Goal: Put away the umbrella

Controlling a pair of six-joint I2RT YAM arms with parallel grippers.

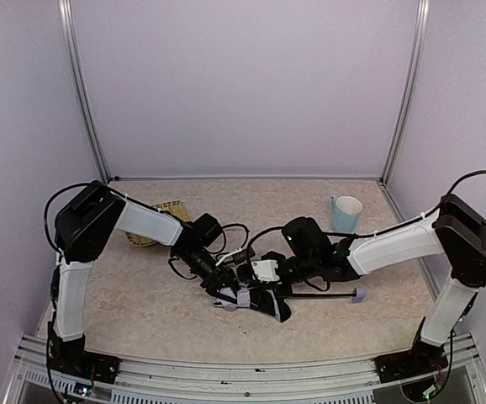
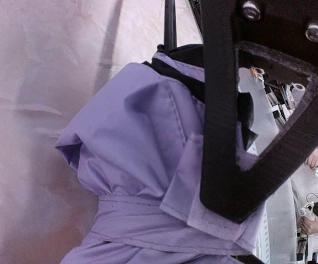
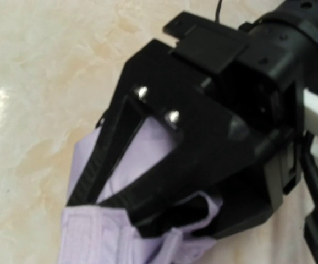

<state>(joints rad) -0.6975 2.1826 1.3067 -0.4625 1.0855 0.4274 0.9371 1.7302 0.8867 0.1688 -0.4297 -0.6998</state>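
- The left tool point(image 1: 226, 289) is clamped on bunched lavender fabric of the umbrella point(image 1: 258, 303), which lies under its fingers on the counter point(image 1: 142, 324).
- The right tool point(image 1: 251, 278) is clenched just beside it; I cannot tell whether it pinches anything.
- The umbrella's handle point(image 1: 358, 294) lies to the right of the right tool.

Overhead, the left arm point(image 1: 146, 223) hides half the woven tray point(image 1: 169, 208). Both wrists cover much of the umbrella point(image 1: 245, 298), so you cannot see how the jaws stand. Each wrist view crops the fabric at its lower edge; the right is blurred, perhaps showing the strap.
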